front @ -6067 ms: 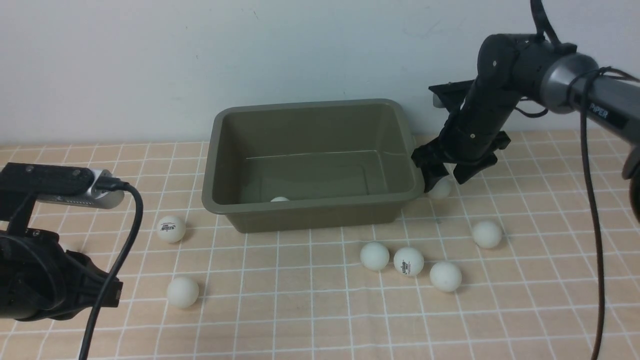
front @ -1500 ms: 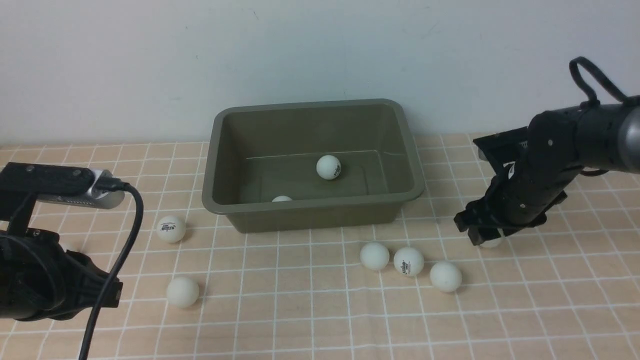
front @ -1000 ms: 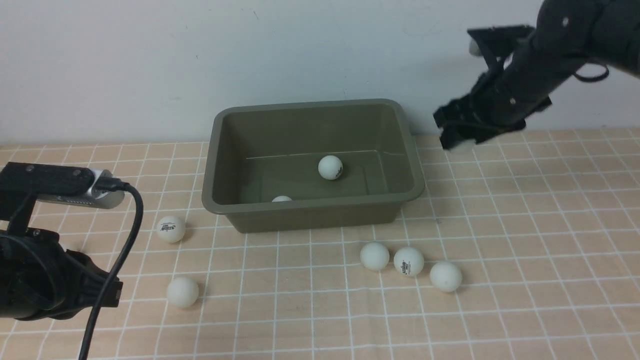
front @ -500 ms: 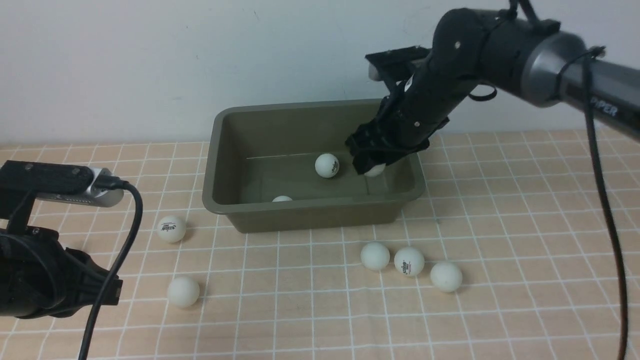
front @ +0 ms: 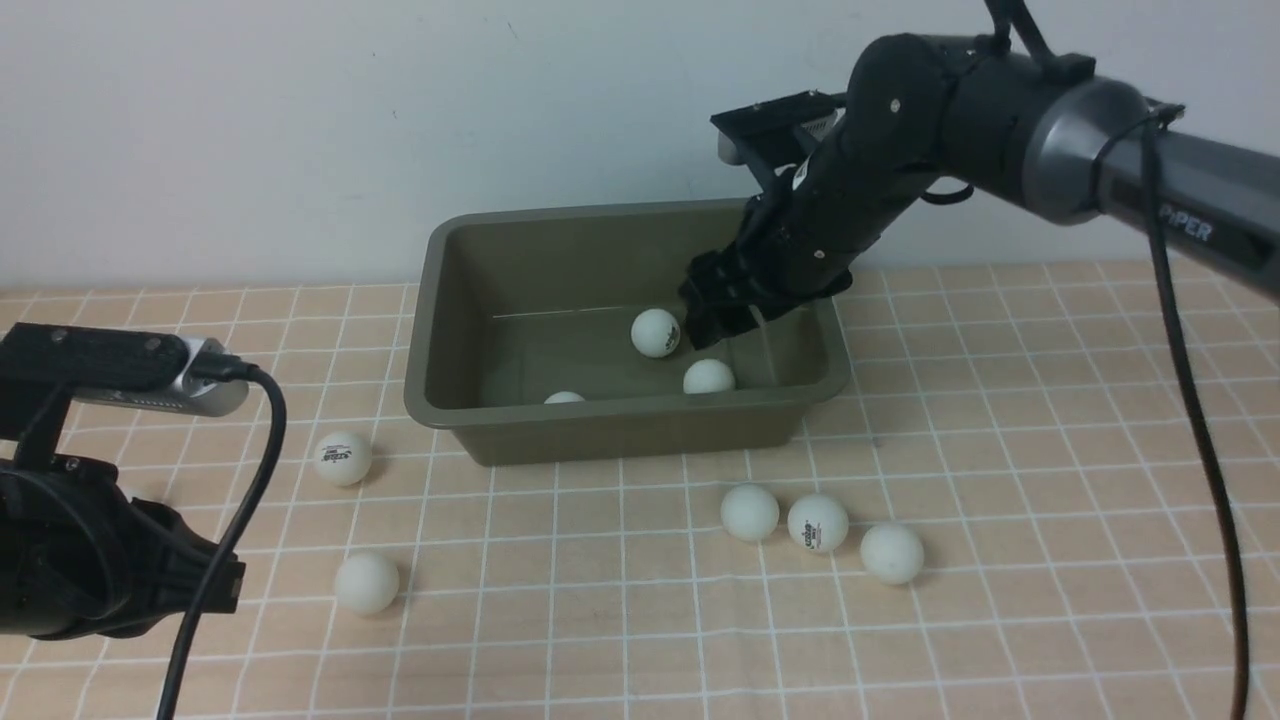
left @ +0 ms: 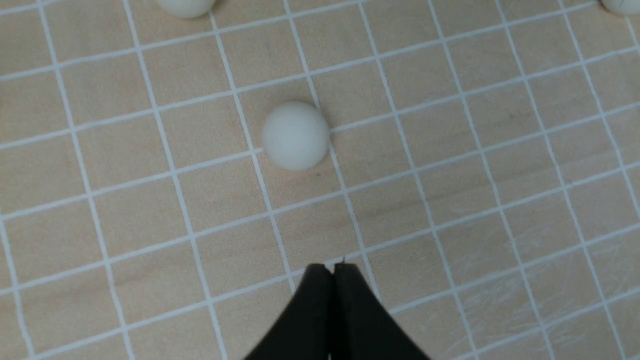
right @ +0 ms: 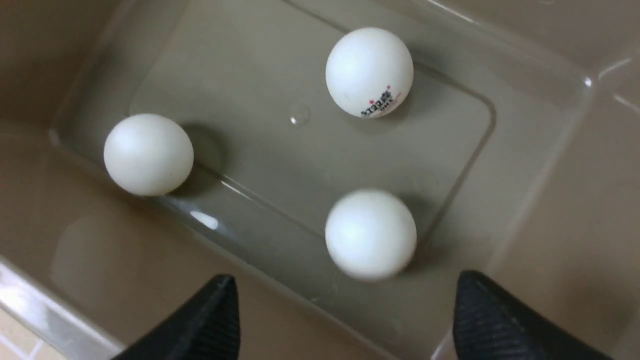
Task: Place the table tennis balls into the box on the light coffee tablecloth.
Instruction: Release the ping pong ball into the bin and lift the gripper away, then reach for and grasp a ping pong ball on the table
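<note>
The olive-green box (front: 620, 408) stands at the back of the light coffee tablecloth (front: 1000, 620). Three table tennis balls lie inside it: one with a logo (front: 655, 332), one near the front wall (front: 708, 377), one half hidden by the rim (front: 563, 397). My right gripper (front: 725, 325) hangs open over the box's right half, nothing between its fingertips (right: 220, 305); a blurred ball (right: 370, 234) lies just below them. Several more balls rest on the cloth, two at left (front: 342, 458), (front: 365, 583) and three in front (front: 817, 522). My left gripper (left: 332, 267) is shut and empty, short of a ball (left: 295, 136).
A pale wall (front: 300, 130) rises right behind the box. My right arm (front: 1000, 110) reaches in from the right, its cable (front: 1190, 400) hanging down over the cloth. The left arm and its wrist camera (front: 150, 385) fill the near left corner.
My right gripper carried a ball from the cloth on the right up and over into the box, then opened. That ball now lies on the box floor. The left arm has not moved.
</note>
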